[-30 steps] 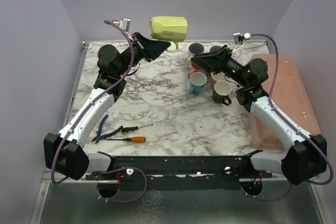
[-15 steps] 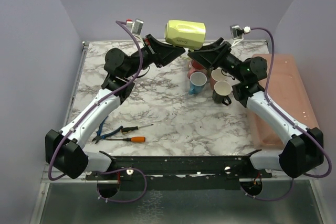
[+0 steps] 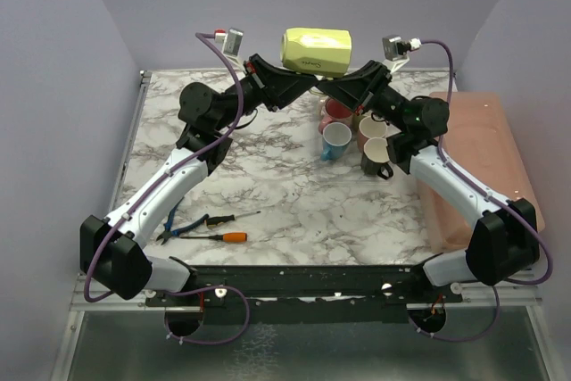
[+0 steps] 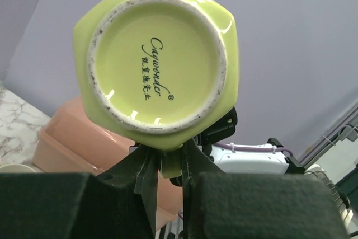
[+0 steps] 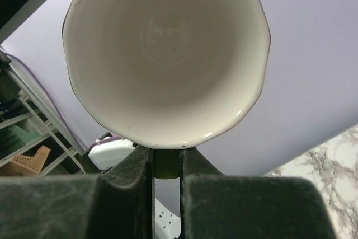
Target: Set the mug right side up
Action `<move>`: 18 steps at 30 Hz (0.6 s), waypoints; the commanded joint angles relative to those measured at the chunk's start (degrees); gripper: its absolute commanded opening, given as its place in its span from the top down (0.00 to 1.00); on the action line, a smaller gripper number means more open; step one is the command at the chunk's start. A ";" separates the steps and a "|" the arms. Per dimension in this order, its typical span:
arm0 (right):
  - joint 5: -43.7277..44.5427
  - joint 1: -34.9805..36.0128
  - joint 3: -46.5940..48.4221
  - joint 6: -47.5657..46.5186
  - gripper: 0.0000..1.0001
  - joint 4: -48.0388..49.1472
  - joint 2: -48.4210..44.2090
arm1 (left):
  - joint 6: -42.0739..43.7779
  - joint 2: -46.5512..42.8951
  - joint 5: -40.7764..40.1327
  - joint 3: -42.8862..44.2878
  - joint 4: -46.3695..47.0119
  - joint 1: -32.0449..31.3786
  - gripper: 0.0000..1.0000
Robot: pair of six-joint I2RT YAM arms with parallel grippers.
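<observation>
The mug (image 3: pixel 317 49) is yellow-green and faceted, and it hangs on its side in the air above the back of the table. Its base faces left and its mouth faces right. My left gripper (image 3: pixel 306 80) comes from the left and is shut on the handle under the mug. In the left wrist view the stamped base of the mug (image 4: pixel 156 60) fills the frame, with the handle pinched in the left gripper (image 4: pixel 169 163). My right gripper (image 3: pixel 330 86) meets it from the right. The right wrist view looks into the mug's white inside (image 5: pixel 168 54), with the right gripper (image 5: pixel 166 163) shut on the handle.
Below the mug stands a group of cups: a blue one (image 3: pixel 336 140), a dark mug (image 3: pixel 377 156) and a reddish one (image 3: pixel 339 111). A pink bin (image 3: pixel 482 162) runs along the right edge. Pliers (image 3: pixel 176 219) and two screwdrivers (image 3: pixel 234 236) lie at the front left.
The left arm carried the mug to the right. The right gripper rose from the cups to meet it and closed on the handle.
</observation>
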 commanded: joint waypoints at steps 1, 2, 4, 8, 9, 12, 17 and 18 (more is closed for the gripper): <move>-0.59 0.31 4.82 4.59 0.99 6.94 1.22 | -0.15 -0.07 1.49 3.01 5.55 -0.89 1.00; -0.16 0.31 4.92 4.14 0.99 6.38 1.00 | -0.11 -0.07 1.50 3.02 5.55 -0.89 1.00; 1.42 0.31 4.03 1.48 0.99 4.03 -0.31 | -0.15 -0.01 1.51 2.95 5.55 -0.89 0.93; 6.12 0.31 3.17 -6.73 0.99 -5.69 -5.08 | -0.30 -0.13 0.92 2.47 4.59 -0.89 0.46; 7.67 0.31 3.26 -9.20 0.99 -8.79 -6.39 | -0.11 -0.15 0.91 2.42 4.05 -0.89 0.37; 13.96 0.37 3.76 -16.77 0.99 -19.64 -10.10 | 1.76 -0.41 0.44 2.25 1.35 -0.83 0.20; 25.46 0.31 4.82 -27.59 0.99 -36.94 -15.25 | 7.95 -1.81 -2.73 2.36 -7.60 -0.81 0.04; 27.32 0.31 5.38 -29.88 0.99 -40.70 -15.90 | 9.17 -2.16 -3.34 2.32 -9.40 -0.83 0.04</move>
